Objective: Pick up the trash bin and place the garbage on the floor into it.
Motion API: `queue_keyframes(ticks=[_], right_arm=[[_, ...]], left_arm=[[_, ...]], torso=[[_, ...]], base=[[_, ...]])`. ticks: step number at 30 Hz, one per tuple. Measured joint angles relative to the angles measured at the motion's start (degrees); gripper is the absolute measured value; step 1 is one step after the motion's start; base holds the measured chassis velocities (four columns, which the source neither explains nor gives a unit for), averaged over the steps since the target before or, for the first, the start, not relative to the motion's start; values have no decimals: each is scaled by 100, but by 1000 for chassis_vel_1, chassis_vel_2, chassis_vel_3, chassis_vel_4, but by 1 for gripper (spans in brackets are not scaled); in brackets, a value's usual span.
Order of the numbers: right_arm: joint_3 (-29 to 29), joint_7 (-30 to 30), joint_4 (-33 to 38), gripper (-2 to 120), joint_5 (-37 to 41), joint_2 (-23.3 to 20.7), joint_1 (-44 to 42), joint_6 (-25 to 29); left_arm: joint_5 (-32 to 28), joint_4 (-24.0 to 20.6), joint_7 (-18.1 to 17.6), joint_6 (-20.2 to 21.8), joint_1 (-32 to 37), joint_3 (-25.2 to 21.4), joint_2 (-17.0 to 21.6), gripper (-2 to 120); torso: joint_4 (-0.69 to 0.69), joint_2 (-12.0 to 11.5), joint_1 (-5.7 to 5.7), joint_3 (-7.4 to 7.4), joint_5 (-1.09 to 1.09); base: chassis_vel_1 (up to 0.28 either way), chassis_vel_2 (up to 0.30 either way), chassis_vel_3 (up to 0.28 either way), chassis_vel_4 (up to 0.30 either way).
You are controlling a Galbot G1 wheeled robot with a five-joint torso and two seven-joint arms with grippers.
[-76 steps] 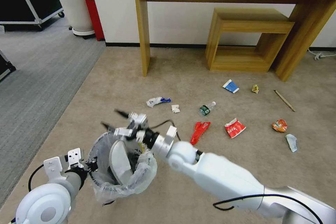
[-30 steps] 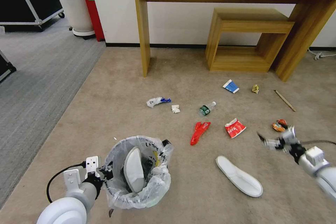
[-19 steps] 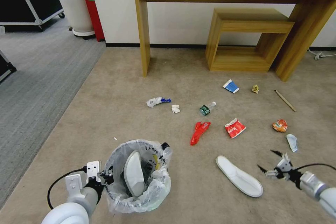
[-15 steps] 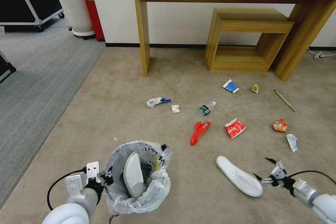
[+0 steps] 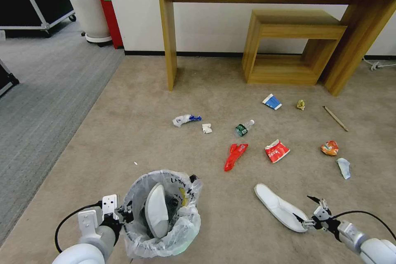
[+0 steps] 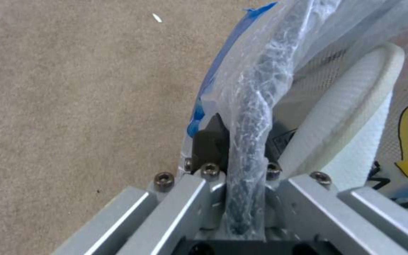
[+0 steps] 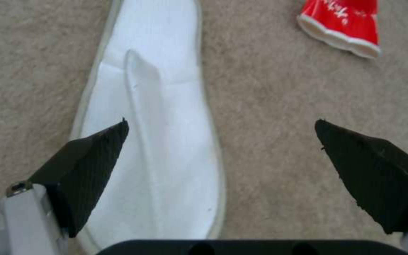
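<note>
Left gripper [image 5: 123,213] clamped on the rim of the trash bin [image 5: 163,214], low at the robot's left – held there, by the look of it, so the bag mouth faces up and stays within reach. One white slipper already inside [image 5: 158,210], standing on end. Right gripper [image 5: 307,209] spread wide, low over the near end of the second slipper [image 5: 280,207] on the floor [image 5: 136,107] – one finger above the sole, the other over bare carpet. Lies flat, long axis slanting from the gripper away toward the bin side. Red wrapper [image 5: 276,150] and bottle [image 5: 243,128] farther off, untouched
</note>
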Motion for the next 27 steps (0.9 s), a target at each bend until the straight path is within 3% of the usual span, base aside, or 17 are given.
queue_keyframes(ticks=[12, 27], right_arm=[[-99, 4, -350, 100, -298, 451, 20, 166], [-222, -23, -757, 100, -101, 602, 570, 217]], left_arm=[[153, 105, 15, -18, 16, 126, -131, 0], [189, 227, 39, -41, -33, 203, -139, 0]], torso=[[-1, 0, 0, 0, 1], [1, 0, 0, 0, -1]], base=[[0, 0, 0, 0], [0, 0, 0, 0]])
